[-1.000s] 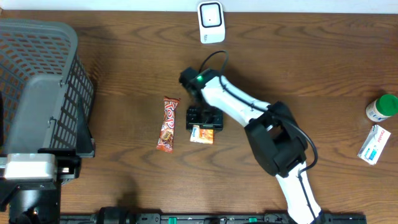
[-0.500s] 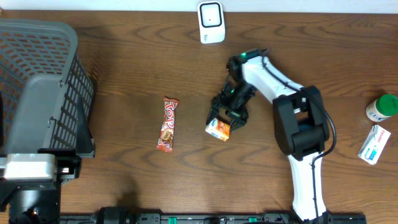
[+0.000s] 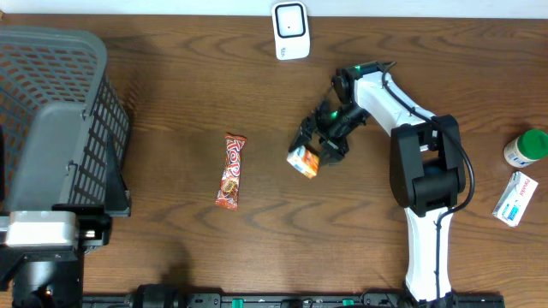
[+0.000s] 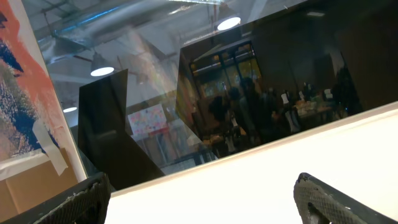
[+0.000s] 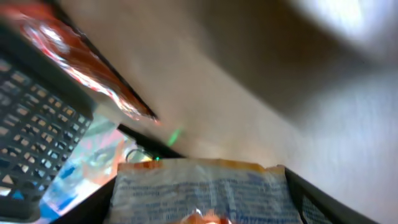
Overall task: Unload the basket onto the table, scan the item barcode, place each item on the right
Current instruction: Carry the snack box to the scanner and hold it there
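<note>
My right gripper (image 3: 318,147) is clenched on a small orange-and-white packet (image 3: 301,161) over the middle of the wooden table (image 3: 171,103), well apart from the white scanner (image 3: 290,31) at the far edge, while my left gripper (image 4: 205,202) has its jaws spread wide, grasping nothing.

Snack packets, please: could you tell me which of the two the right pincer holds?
The small orange packet, gripped by the right pincer; the long red candy bar lies apart, untouched.

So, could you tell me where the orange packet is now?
Overhead, the orange packet is held mid-table in the right gripper, right of the candy bar and nearer the robot than the scanner.
</note>
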You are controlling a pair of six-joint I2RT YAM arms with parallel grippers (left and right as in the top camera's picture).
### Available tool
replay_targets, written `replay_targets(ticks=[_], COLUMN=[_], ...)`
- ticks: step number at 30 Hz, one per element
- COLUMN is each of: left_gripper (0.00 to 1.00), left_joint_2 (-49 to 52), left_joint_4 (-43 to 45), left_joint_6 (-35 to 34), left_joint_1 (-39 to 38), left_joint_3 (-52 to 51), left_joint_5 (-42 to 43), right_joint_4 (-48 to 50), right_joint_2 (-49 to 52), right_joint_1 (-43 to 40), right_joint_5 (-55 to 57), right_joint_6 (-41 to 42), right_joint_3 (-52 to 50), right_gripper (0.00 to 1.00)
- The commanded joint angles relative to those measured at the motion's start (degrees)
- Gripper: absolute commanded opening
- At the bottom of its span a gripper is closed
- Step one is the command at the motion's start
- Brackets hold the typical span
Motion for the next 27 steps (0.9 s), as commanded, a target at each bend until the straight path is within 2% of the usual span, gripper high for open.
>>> replay_targets(ticks=[1, 7, 13, 20, 24, 27], left_gripper=[0.94, 0.94, 0.94, 0.94, 0.94, 0.94], left_joint_2=[-0.4, -0.4, -0.4, -0.4, -0.4, -0.4], left_joint_4=[0.2, 0.2, 0.2, 0.2, 0.2, 0.2], left_joint_6=[0.7, 0.7, 0.7, 0.7, 0.7, 0.7], left_joint_1=[-0.2, -0.2, -0.2, -0.2, -0.2, -0.2], left_joint_3=[-0.2, -0.2, -0.2, -0.2, -0.2, -0.2], left_joint_5=[-0.3, -0.3, -0.3, -0.3, -0.3, -0.3], right_joint_4=[7.5, 19.9, 31.8, 47.6, 52.8, 51.4], right_joint_2=[0.7, 0.7, 0.7, 0.9, 1.5, 1.5], right_joint_1=[-0.2, -0.2, -0.1, 1.8, 2.8, 3.8], right_joint_5=[-0.1, 14.1, 23.5, 46.5, 50.0, 49.5], right_joint_6=[1.9, 10.0, 10.3, 11.3, 10.6, 9.6], right_joint_3=[1.5, 5.6, 14.5, 16.7, 16.7, 16.7], right_gripper=[0.67, 0.66, 0.72, 0.71, 0.7, 0.79])
